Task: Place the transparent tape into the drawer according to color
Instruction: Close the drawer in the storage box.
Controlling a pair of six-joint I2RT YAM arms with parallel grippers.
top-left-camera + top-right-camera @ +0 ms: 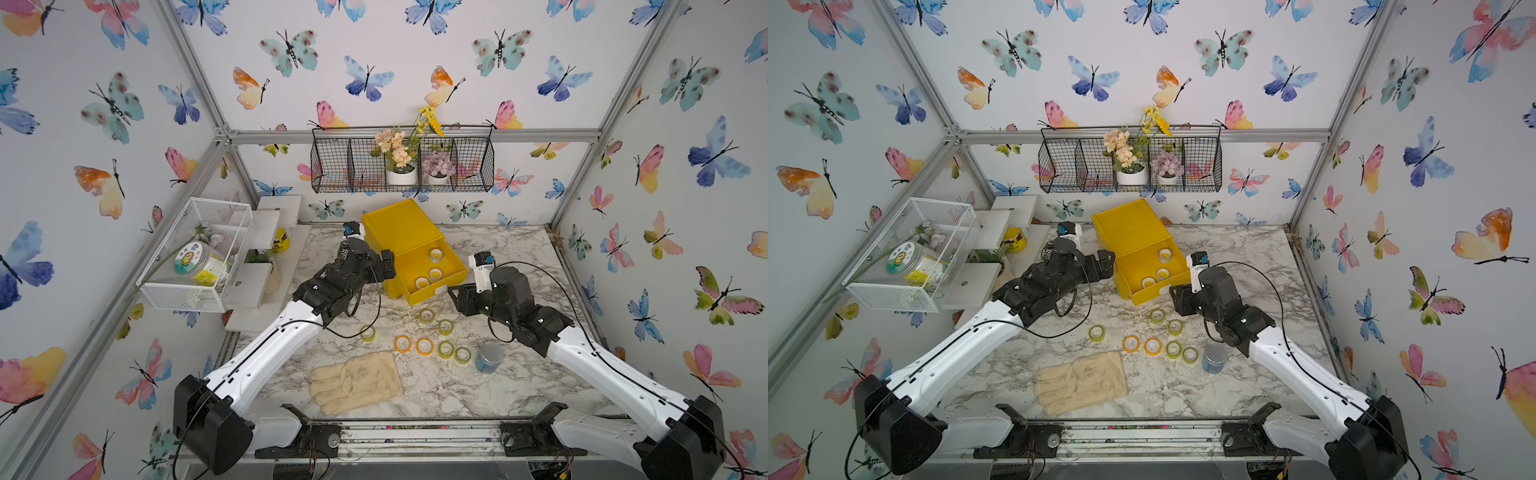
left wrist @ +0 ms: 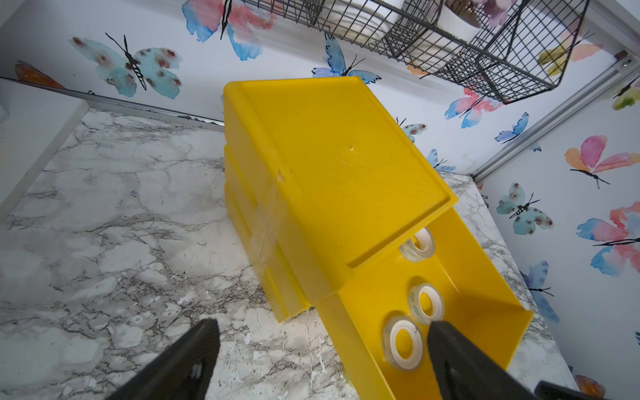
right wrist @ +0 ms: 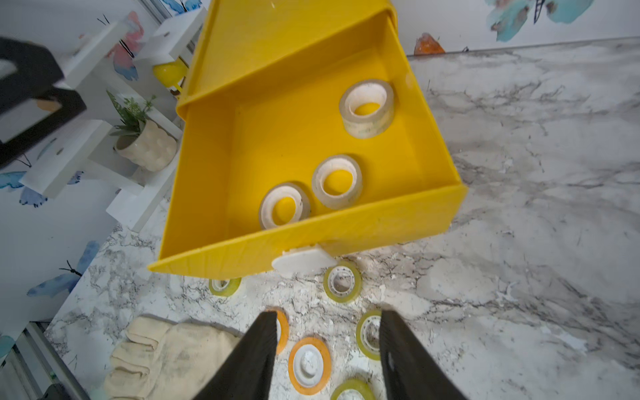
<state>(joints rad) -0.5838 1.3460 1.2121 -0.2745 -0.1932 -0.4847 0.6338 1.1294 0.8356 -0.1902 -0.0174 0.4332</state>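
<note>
- the top drawer (image 1: 452, 266) of the yellow drawer unit (image 1: 399, 230) is seen pulled open at the centre of both top views; no other drawer is seen pulled out.
- three colourless tape rings (image 1: 435, 273) are found inside that drawer, laid flat on its floor; this colour is judged to be sorted.
- five yellow-green tape rings (image 1: 446, 327) and two orange tape rings (image 1: 402, 344) are left loose on the marble table (image 1: 532, 374), below the drawer in the frame. they lie above the glove (image 1: 357, 382), and the last of them is just beside the blue-grey tin (image 1: 489, 357).
- two colours are thus judged to be outstanding, and well under half of the work is reckoned as done.
- the left gripper (image 2: 322, 323) is held left of centre, beside the drawer unit; its jaws are spread wide and nothing is caught between them.
- the right gripper (image 3: 329, 313) is held right of centre, just in front of the drawer's front wall and above the loose rings. its jaws are parted by a moderate gap and nothing is clamped.
- a ring of a new colour is judged to be the next thing to be picked, with another drawer to be opened for it.
</note>
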